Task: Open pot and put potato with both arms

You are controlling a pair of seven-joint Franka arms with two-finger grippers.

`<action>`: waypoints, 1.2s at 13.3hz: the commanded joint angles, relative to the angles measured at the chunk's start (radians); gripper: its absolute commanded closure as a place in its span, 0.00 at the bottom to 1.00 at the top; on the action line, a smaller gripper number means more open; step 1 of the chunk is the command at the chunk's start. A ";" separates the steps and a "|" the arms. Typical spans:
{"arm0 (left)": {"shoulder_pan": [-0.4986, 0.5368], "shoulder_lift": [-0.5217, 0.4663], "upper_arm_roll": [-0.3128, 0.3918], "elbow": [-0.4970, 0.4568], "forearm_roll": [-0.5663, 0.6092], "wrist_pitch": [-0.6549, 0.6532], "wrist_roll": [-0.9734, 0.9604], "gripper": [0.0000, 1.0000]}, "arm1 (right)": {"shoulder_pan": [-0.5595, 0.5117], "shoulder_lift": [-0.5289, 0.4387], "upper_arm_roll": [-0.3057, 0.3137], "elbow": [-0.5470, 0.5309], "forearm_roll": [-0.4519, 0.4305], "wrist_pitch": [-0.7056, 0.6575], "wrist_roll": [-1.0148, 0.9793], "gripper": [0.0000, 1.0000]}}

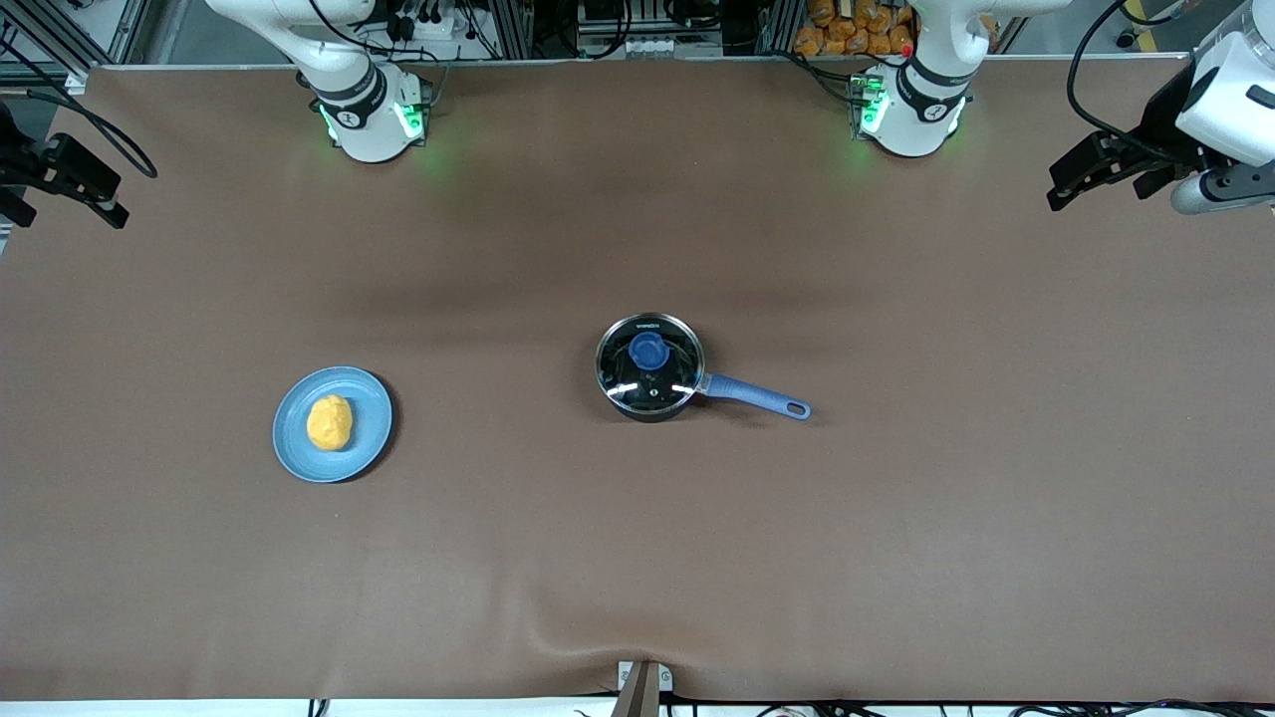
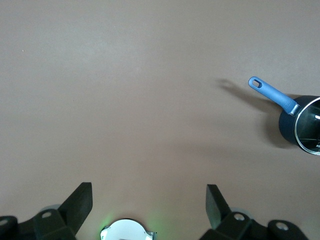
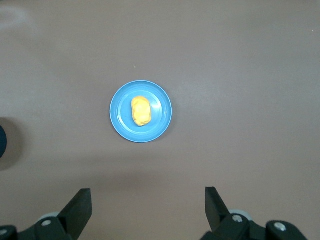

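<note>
The black pot (image 1: 649,398) stands mid-table with its glass lid and blue knob (image 1: 648,351) on it. Its blue handle (image 1: 757,395) points toward the left arm's end. The yellow-orange potato (image 1: 330,422) lies on a light-blue plate (image 1: 371,403) toward the right arm's end. My left gripper (image 1: 1091,171) hangs open and empty high over the table's left-arm end; its wrist view shows its open gripper (image 2: 149,192) and the pot (image 2: 290,131) far off. My right gripper (image 1: 60,179) is open and empty high over the other end; its wrist view shows its open gripper (image 3: 148,195) and the potato (image 3: 141,110).
The brown table mat (image 1: 637,558) has a small ridge at its front edge. The two arm bases (image 1: 374,115) stand with green lights along the back edge, one also in the left wrist view (image 2: 127,231). The plate also shows in the right wrist view (image 3: 159,122).
</note>
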 commanded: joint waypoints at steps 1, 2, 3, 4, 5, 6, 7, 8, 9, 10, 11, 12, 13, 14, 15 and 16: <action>0.007 0.010 0.001 0.029 -0.014 -0.024 0.019 0.00 | -0.014 -0.029 0.014 -0.027 -0.012 0.014 -0.007 0.00; 0.008 0.012 0.001 0.029 -0.014 -0.024 0.021 0.00 | -0.014 -0.029 0.014 -0.025 -0.012 0.012 -0.007 0.00; 0.027 0.024 -0.002 0.036 -0.019 -0.024 0.021 0.00 | -0.012 -0.029 0.014 -0.025 -0.012 0.011 -0.005 0.00; 0.028 0.042 -0.005 0.056 -0.020 -0.025 0.021 0.00 | -0.012 -0.028 0.014 -0.025 -0.012 0.006 -0.005 0.00; 0.019 0.045 -0.006 0.065 -0.020 -0.036 0.018 0.00 | -0.011 -0.025 0.015 -0.025 -0.009 0.001 -0.005 0.00; 0.019 0.059 -0.006 0.075 -0.020 -0.043 0.013 0.00 | 0.007 -0.022 0.015 -0.025 -0.007 -0.008 0.002 0.00; 0.021 0.076 -0.008 0.082 -0.020 -0.044 0.013 0.00 | 0.035 -0.017 0.015 -0.025 -0.006 -0.016 0.004 0.00; 0.015 0.081 -0.008 0.097 -0.019 -0.044 0.010 0.00 | 0.047 -0.011 0.015 -0.027 -0.001 -0.016 0.033 0.00; 0.010 0.103 -0.008 0.110 -0.017 -0.044 0.010 0.00 | 0.064 -0.003 0.015 -0.025 -0.001 -0.011 0.067 0.00; 0.013 0.105 -0.010 0.110 -0.019 -0.044 0.019 0.00 | 0.073 0.004 0.014 -0.025 -0.001 -0.002 0.071 0.00; 0.016 0.107 -0.010 0.108 -0.020 -0.044 0.024 0.00 | 0.074 0.024 0.014 -0.025 -0.002 0.001 0.070 0.00; 0.018 0.111 -0.010 0.110 -0.025 -0.044 0.026 0.00 | 0.074 0.050 0.014 -0.027 -0.001 0.006 0.071 0.00; 0.016 0.113 -0.008 0.110 -0.020 -0.042 0.023 0.00 | 0.074 0.078 0.014 -0.027 -0.002 0.017 0.071 0.00; 0.015 0.117 -0.006 0.116 -0.010 -0.042 0.021 0.00 | 0.071 0.107 0.014 -0.027 -0.002 0.035 0.071 0.00; 0.021 0.134 -0.006 0.119 -0.010 -0.040 0.019 0.00 | 0.069 0.125 0.014 -0.028 -0.001 0.046 0.071 0.00; 0.022 0.136 -0.005 0.119 -0.011 -0.040 0.019 0.00 | 0.070 0.130 0.014 -0.028 -0.002 0.046 0.071 0.00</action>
